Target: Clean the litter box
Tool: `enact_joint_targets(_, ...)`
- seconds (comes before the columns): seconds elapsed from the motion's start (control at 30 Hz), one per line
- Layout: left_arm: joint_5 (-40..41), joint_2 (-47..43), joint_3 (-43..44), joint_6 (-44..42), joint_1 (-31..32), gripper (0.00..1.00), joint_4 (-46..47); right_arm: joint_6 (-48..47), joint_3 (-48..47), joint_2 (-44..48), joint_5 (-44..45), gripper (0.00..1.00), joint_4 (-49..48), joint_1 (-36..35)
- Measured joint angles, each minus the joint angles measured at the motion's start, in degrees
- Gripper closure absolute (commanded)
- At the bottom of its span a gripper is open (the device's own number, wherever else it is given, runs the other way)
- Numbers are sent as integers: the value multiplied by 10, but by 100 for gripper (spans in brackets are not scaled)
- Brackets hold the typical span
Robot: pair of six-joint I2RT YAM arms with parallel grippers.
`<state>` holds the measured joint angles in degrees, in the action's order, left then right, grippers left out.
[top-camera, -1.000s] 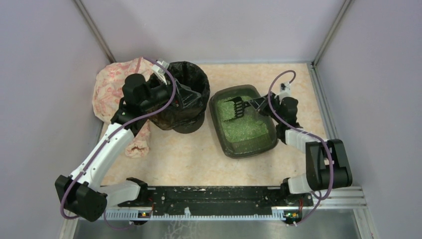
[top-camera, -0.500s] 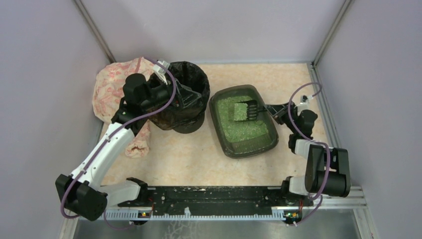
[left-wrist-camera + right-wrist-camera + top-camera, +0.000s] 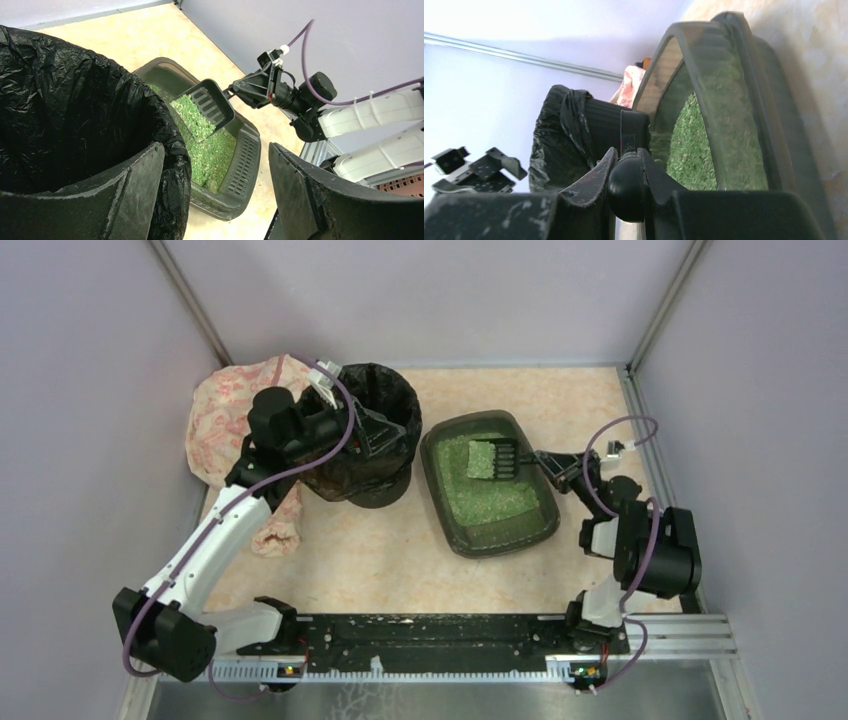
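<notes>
Right end effector (image 3: 558, 466) is clenched on the handle of a black slotted scoop (image 3: 490, 460), and you can see the round knob of the handle pinched between its fingers in the right wrist view. The scoop is loaded with green litter and hangs tilted over the far half of the litter box (image 3: 540, 530), front edge lower than the handle. From where the left wrist camera sits it looks clear of the litter bed (image 3: 495, 502), though I can't say for sure the front lip isn't touching

Left end effector (image 3: 368, 435) is spread wide at the right side of the round bin (image 3: 385, 485), gripping nothing that I can see. The rim with its black bag (image 3: 75, 100) runs up to the gap between the two fingers, one finger on the bin side and the other out toward the litter box. Can't tell if either pad actually presses on the bag

The litter box itself sits flat on the beige surface (image 3: 370, 560), right of centre, just beside the bin with a thin gap between them. Behind and left of the bin there's a crumpled pink patterned cloth (image 3: 225, 425) against the left wall
</notes>
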<state>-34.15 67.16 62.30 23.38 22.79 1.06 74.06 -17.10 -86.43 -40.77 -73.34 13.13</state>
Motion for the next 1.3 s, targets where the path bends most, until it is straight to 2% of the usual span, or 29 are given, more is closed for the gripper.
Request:
enact_joint_targets(0.1, 0, 2, 0, 0, 0, 18, 2, 40, 8, -48, -16, 100, -58, 9)
enact_joint_targets(0.2, 0, 2, 0, 0, 0, 18, 2, 61, 11, -61, -23, 100, -89, 43)
enact_joint_targets(0.3, 0, 2, 0, 0, 0, 18, 2, 69, 8, -64, -20, 100, -105, 45)
enact_joint_targets(0.43, 0, 3, 0, 0, 0, 18, 2, 40, -4, -61, -31, 100, -69, 15)
enact_joint_targets(0.57, 0, 5, 0, 0, 0, 18, 2, 0, -14, -33, -33, 100, 7, 35)
enact_joint_targets(0.77, 0, 8, 0, 0, 0, 18, 2, -33, -40, -24, -39, 100, 55, 30)
enact_joint_targets(0.9, 0, 8, -1, 0, 0, 18, 3, -35, -40, -24, -30, 100, 61, 37)
enact_joint_targets(1.07, 0, 8, -2, 0, 0, 18, 2, -42, -39, -24, -35, 100, 64, -14)
enact_joint_targets(1.2, 0, 8, -2, 0, 0, 18, 2, -34, -39, -25, -30, 100, 51, 23)
enact_joint_targets(1.3, 0, 9, -2, 0, 0, 18, 3, -37, -40, -26, -26, 100, 54, 9)
